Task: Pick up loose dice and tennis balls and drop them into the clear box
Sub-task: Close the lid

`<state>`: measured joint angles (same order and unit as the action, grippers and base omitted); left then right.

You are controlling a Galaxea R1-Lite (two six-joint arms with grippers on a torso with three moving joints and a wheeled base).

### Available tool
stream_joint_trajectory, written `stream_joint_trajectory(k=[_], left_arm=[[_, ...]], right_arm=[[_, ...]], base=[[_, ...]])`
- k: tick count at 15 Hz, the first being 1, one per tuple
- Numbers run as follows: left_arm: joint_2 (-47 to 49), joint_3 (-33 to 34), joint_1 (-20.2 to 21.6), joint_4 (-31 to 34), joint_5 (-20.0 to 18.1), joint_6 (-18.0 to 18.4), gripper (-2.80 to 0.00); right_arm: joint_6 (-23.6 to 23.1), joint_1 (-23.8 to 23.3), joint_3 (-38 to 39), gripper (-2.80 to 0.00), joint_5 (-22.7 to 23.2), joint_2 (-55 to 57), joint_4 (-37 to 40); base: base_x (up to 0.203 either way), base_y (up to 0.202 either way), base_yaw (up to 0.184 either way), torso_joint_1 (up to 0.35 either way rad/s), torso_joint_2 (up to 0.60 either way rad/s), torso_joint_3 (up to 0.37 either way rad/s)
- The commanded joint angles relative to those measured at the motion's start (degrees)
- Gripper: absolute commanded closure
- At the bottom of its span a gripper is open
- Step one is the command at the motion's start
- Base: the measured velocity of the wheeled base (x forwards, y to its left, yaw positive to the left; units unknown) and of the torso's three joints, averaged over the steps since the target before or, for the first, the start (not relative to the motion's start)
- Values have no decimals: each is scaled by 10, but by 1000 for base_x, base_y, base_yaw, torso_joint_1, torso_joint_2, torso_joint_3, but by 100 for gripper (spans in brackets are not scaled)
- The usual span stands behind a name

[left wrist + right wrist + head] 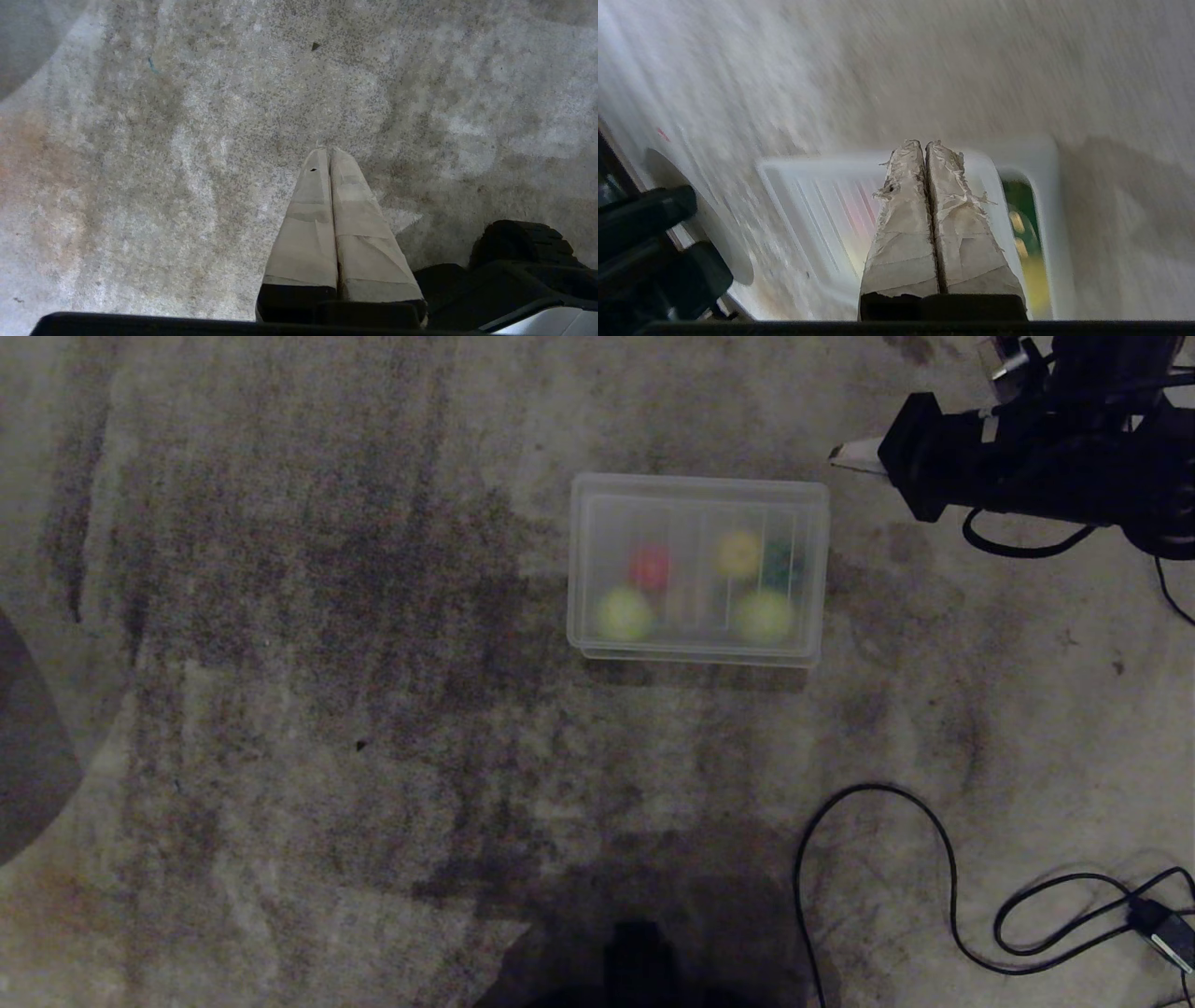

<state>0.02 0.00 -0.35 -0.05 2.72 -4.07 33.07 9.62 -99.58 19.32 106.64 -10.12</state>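
The clear box [698, 483] stands on the floor in the middle of the head view, with a ribbed translucent panel [817, 205] lying over it. Blurred through the panel I see a red die [650, 567], a tan die [689, 602], a yellow die [738, 553], a dark green die [778, 565] and two tennis balls [624, 613] [763, 616]. My right gripper [837, 455] hovers just beyond the box's far right corner, shut and empty. In the right wrist view the gripper [924, 144] points over the panel, and the green die [1020, 205] shows beside it. The left gripper [328, 151] is shut over bare floor.
A black cable [948, 868] loops over the floor at the near right and ends in a plug [1162, 926]. A dark rounded shape [28, 747] cuts in at the left edge. My own base shows as a dark mass [639, 961] at the bottom centre.
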Motion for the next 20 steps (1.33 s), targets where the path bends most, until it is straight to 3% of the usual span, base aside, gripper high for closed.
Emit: stream_joint_trajectory(k=[1, 4, 7, 16, 20], left_arm=[[1, 1, 0, 0, 1, -1, 0], [1, 1, 0, 0, 1, -1, 0], [1, 1, 0, 0, 0, -1, 0], [1, 1, 0, 0, 1, -1, 0], [1, 1, 0, 0, 1, -1, 0]], right_arm=[[2, 0, -42, 0, 2, 40, -16], [6, 0, -73, 0, 3, 74, -34], [61, 1, -108, 0, 17, 98, -37], [87, 18, -119, 0, 40, 118, -42], [87, 28, -104, 0, 40, 110, -3]], base=[[0, 0, 0, 0, 0, 0], [0, 0, 0, 0, 0, 0], [0, 0, 0, 0, 0, 0], [0, 0, 0, 0, 0, 0], [0, 0, 0, 0, 0, 0]])
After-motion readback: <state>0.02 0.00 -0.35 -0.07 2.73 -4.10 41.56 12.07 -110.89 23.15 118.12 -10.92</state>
